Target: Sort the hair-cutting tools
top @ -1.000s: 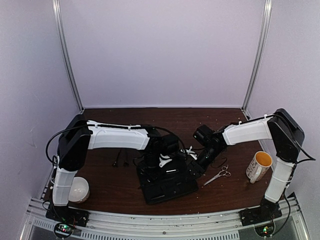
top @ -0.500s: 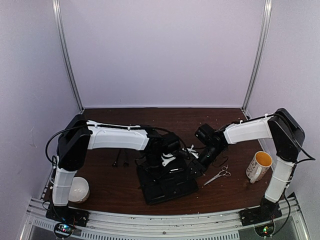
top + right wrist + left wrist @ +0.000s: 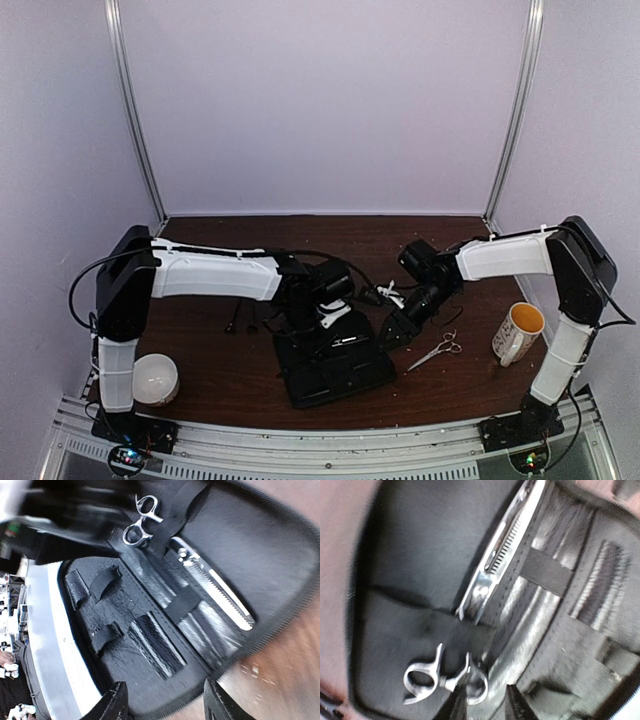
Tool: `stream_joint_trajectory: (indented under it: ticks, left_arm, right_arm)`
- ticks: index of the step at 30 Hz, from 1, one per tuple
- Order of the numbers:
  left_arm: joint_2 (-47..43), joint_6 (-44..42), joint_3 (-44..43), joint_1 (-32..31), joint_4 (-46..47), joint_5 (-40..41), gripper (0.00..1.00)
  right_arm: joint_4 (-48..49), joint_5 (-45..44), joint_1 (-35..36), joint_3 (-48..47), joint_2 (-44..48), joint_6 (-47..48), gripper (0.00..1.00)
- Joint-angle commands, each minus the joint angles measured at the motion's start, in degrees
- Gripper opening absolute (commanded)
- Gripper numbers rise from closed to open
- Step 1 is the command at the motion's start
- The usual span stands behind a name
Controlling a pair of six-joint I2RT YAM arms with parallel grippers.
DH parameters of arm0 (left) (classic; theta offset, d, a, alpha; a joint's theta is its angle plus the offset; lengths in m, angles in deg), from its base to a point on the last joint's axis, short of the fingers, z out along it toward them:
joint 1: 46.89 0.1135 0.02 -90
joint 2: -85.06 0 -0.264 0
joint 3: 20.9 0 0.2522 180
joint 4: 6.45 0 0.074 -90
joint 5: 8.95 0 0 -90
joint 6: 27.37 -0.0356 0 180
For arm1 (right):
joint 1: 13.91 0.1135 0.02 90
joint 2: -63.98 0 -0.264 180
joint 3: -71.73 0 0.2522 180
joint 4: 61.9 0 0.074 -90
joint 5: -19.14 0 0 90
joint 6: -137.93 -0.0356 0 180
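Claws both over open black case. Two black clips lie left of case. Left claw parted narrow, empty, tips at ring loops of scissors strapped inside case. Right claw wide, empty, at case's right edge. Second scissors just right of case: probably light, stiff, slick steel, lying flat; best pinch looks like shank near pivot.

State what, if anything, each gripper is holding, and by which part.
Nothing is held. The left gripper stands open beside the finger loops of the scissors, which lie in the case; the right gripper hangs open above it, empty.
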Motion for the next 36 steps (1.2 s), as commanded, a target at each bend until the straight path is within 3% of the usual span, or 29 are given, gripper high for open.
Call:
stream_joint_trajectory:
  ticks: [1, 7, 11, 16, 20, 23, 30, 36]
  left_arm:
    - [-8.4, 0.2, 2.3, -0.1, 1.9, 4.0, 0.36]
    - [-17.4, 4.0, 7.0, 2.5, -0.6, 13.5, 0.5]
    - [-21.9, 11.1, 13.5, 11.0, -2.2, 12.9, 0.46]
    - [-25.4, 12.6, 19.5, 16.5, 0.2, 10.4, 0.39]
    - [-23.7, 9.5, 17.1, 16.9, 1.7, 6.5, 0.39]
    - [-22.7, 8.3, 15.0, 16.9, 2.6, 6.0, 0.42]
    - [-23.0, 3.5, 13.3, 15.8, 11.5, -1.2, 0.42]
    - [-19.0, 0.9, 9.4, 12.5, 12.3, -2.5, 0.41]
  right_arm:
    - [-2.3, 0.1, -2.8, -1.5, 3.2, 2.9, 0.53]
    - [-4.2, -0.4, -4.3, -1.8, 7.0, 6.5, 0.53]
    - [-4.3, -2.8, -4.3, -1.4, 11.0, 8.3, 0.53]
    - [-3.0, -4.7, -4.3, 0.0, 13.9, 9.4, 0.53]
    - [-7.1, -10.9, -4.4, -2.3, 13.7, 11.7, 0.5]
    - [-14.6, -17.4, -4.4, -2.7, 17.3, 21.8, 0.47]
    - [-21.2, -37.3, -4.9, 7.9, 27.3, 42.7, 0.41]
    - [-16.7, -43.8, -6.3, 18.9, 31.5, 45.5, 0.33]
